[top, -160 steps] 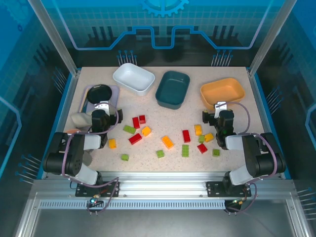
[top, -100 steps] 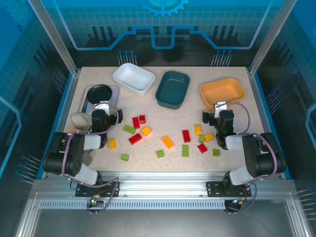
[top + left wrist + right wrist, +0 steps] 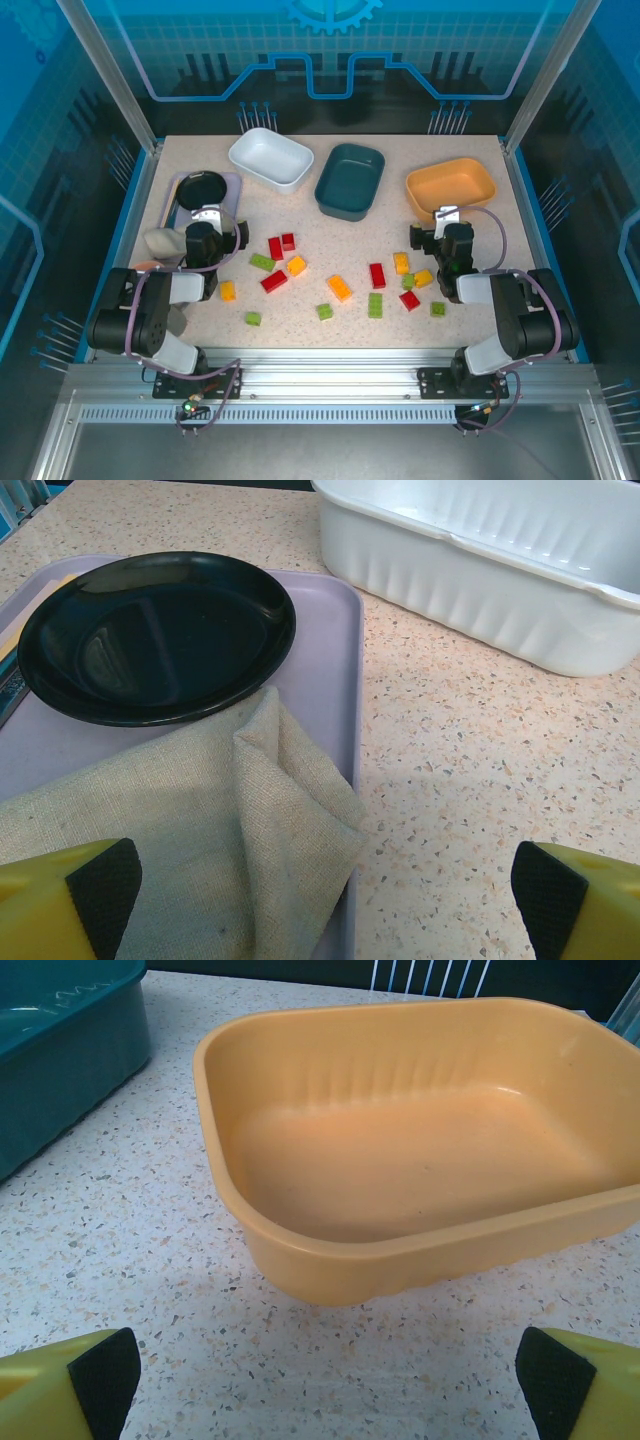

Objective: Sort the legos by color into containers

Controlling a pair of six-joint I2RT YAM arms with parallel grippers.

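Observation:
Several red, orange-yellow and light green legos lie scattered on the speckled table, among them a red one (image 3: 274,281), an orange one (image 3: 339,288) and a green one (image 3: 375,305). Three containers stand empty at the back: white (image 3: 270,158) (image 3: 500,570), dark teal (image 3: 350,180) (image 3: 60,1040) and orange-yellow (image 3: 451,186) (image 3: 420,1130). My left gripper (image 3: 208,232) (image 3: 325,900) hangs open left of the bricks, over a cloth's edge. Facing the orange-yellow container, my right gripper (image 3: 447,232) (image 3: 325,1385) is open over bare table. Neither holds anything.
A black round dish (image 3: 201,187) (image 3: 160,630) sits on a lavender tray (image 3: 232,183) (image 3: 335,650) at the far left. A beige cloth (image 3: 160,243) (image 3: 200,820) drapes over the tray's near end. Blue rails and metal posts edge the table.

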